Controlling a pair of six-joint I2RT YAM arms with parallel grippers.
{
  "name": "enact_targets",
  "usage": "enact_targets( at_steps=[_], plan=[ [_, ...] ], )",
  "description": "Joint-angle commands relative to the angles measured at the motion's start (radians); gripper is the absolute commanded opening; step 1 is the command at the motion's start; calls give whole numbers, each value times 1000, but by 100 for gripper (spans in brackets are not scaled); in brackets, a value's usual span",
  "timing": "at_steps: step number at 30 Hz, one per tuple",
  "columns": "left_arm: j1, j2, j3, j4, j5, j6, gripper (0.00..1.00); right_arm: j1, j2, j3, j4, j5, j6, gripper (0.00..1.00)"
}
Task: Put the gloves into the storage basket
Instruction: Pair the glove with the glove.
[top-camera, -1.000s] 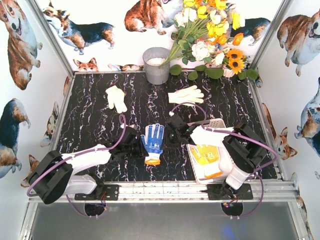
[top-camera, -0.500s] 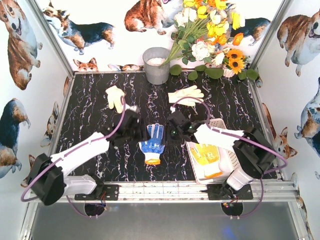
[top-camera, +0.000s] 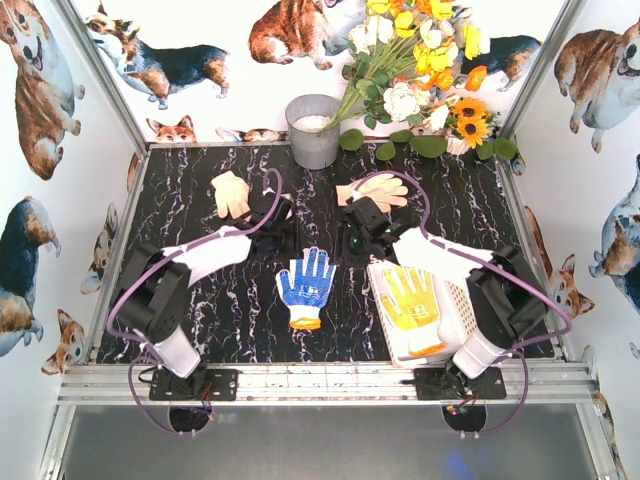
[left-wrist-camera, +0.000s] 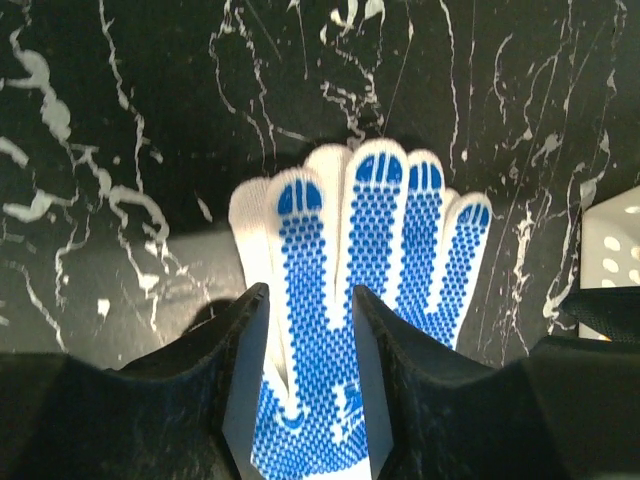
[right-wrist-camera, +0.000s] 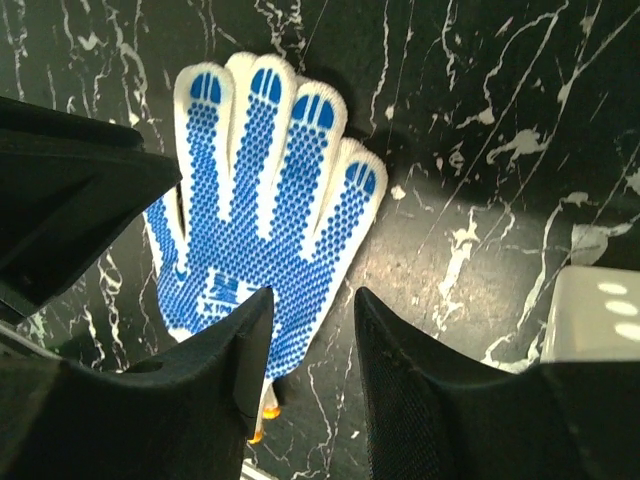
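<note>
Hidden/unclear first: in top view the tips of the left fingers (left-wrist-camera: 243, 345) and right fingers (right-wrist-camera: 250, 350) don't read, black on the black marble counter (top-camera: 200, 230); both sit past the fingertip end of the blue-dotted glove (top-camera: 305, 285), L to its left, R to its right, apart from it as far as visible; back-right cream glove (top-camera: 385, 186) partly covered by R arm's cable + wrist; back-left cream glove (top-camera: 230, 192) mostly in view, near fingertips slightly covered by L wrist, L cable just beside it; R arm crosses the basket (top-camera: 452, 322) at its far right corner; yellow-palmed glove (top-camera: 413, 305) lies inside the basket, palm up, orange cuff toward the near edge; L wrist view: blue-dotted glove's cuff cut off behind the fingers, basket only a corner at the right edge; R wrist view: dark shape (right-wrist-camera: 60, 190) covers the glove's thumb side, can't tell what part it is; basket again just a corner at right; grey bucket (top-camera: 313, 130) at back w/ sth white inside, can't tell what.

Fingers: L pair partly open, gap clear, nothing gripped; glove seen thru the gap, flat on the counter below; R pair same, partly open, empty, glove's palm below the gap; blue-dotted glove palm up, mid counter, between the arms, just left of the basket, outside it.
</note>
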Motion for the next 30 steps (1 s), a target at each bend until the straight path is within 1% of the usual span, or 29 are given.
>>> enact_targets(
  at_steps=[1, 6, 11, 14, 19, 28, 30],
  plan=[
    [28, 67, 55, 83, 52, 20, 32, -23, 57, 79, 19, -19, -36, 39],
    [46, 129, 70, 96, 67, 17, 30, -27, 140, 156, 16, -67, -43, 38],
    [59, 159, 84, 82, 65, 28, 28, -29, 223, 223, 21, -98, -42, 38],
    [64, 165, 85, 85, 73, 30, 24, -34, 271, 265, 21, -116, -45, 38],
    [70, 178, 91, 89, 84, 26, 19, -51, 331, 324, 19, -141, -51, 34],
    [79, 193, 91, 97, 100, 21, 17, -84, 413, 363, 30, -219, -47, 30],
    [79, 193, 90, 100, 102, 19, 15, -86, 419, 364, 33, -228, -46, 29]
  ],
)
